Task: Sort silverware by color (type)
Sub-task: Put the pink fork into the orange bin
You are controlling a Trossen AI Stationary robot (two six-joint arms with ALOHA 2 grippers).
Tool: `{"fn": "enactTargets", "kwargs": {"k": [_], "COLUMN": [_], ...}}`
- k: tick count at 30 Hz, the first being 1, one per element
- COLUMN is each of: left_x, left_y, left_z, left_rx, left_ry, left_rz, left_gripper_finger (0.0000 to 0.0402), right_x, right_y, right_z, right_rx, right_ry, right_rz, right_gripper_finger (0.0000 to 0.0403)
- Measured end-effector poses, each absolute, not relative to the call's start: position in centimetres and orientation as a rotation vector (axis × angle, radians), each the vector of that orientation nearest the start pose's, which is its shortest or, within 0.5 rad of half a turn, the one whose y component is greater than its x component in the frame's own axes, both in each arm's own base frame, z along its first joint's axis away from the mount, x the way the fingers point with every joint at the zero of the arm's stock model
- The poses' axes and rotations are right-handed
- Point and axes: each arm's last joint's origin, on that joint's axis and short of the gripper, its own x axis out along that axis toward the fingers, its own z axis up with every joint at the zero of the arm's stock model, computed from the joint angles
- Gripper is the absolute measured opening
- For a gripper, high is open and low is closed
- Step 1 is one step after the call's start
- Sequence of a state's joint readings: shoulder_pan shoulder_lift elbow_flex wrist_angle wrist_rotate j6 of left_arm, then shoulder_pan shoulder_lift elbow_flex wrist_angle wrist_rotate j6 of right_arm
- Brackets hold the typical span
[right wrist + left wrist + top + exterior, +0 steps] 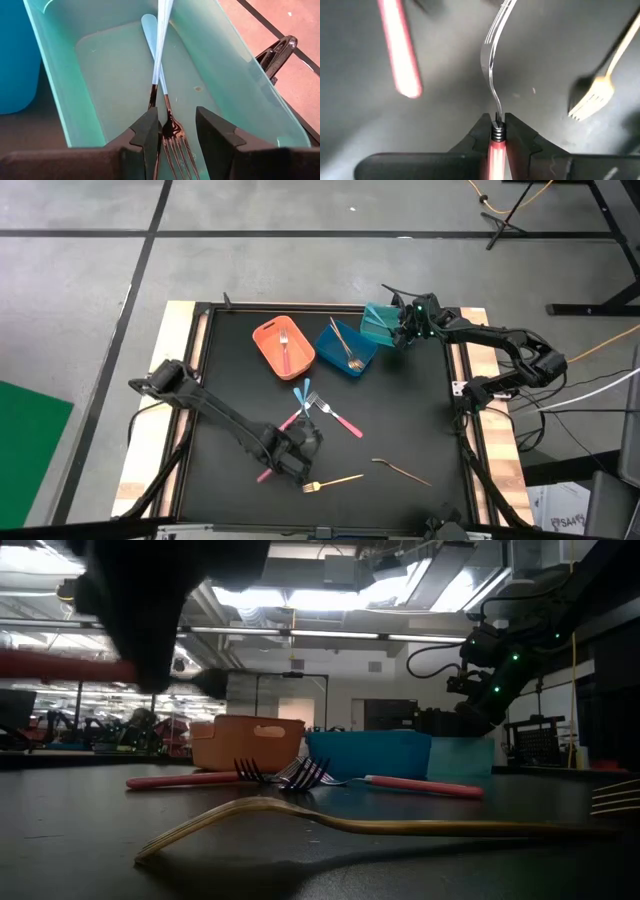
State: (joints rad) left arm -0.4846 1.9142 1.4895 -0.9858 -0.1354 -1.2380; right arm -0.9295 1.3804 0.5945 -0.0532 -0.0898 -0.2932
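Observation:
My left gripper (pixel 300 445) is shut on a pink-handled fork (pixel 492 45) above the table's near middle. On the table lie two light-blue-handled pieces (pixel 303 392), two pink-handled pieces (pixel 342 420), a gold fork (pixel 335 480) and a gold piece (pixel 402 471). My right gripper (pixel 177 125) is open over the teal bin (pixel 235 85) at the far right. Its fingers stand on either side of the dark heads of two light-blue-handled pieces (pixel 160 45), which lie crossed in that bin. My left gripper pinches the pink fork between its two fingers at the handle's head end (pixel 496 146), just behind the ringed collar. The metal neck and tines curve out ahead of the fingers. The fork is lifted clear, and its handle (pixel 60 665) is about level.
An orange bin (pixel 268 340) holds a pink-handled fork, and a blue bin (pixel 335 352) holds gold pieces. Both stand at the far middle next to the teal bin (pixel 378 322). Black clamps sit on the mat's far edge. Wooden rails border the black mat on the left and right.

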Motion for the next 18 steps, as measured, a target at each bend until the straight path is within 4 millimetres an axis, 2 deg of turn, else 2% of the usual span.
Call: {"fn": "enactTargets", "kwargs": {"k": [10,18], "left_x": [30.4,27.5], "left_y": [-11.6,-7.7], "left_z": [28.4,33.0], "left_rx": [-0.603,-0.617], "left_ry": [1.08,0.951], "left_rz": [0.661,0.693], "left_gripper_finger": [0.0027,0.0029], "right_x": [15.2,15.2], "right_y": [-19.9,-19.9], "right_z": [16.0,16.0], "right_rx": [0.157,0.157], "right_ry": [0.854,0.854], "right_rz": [-0.666,-0.666], "right_gripper_finger": [0.0124,0.0124]}}
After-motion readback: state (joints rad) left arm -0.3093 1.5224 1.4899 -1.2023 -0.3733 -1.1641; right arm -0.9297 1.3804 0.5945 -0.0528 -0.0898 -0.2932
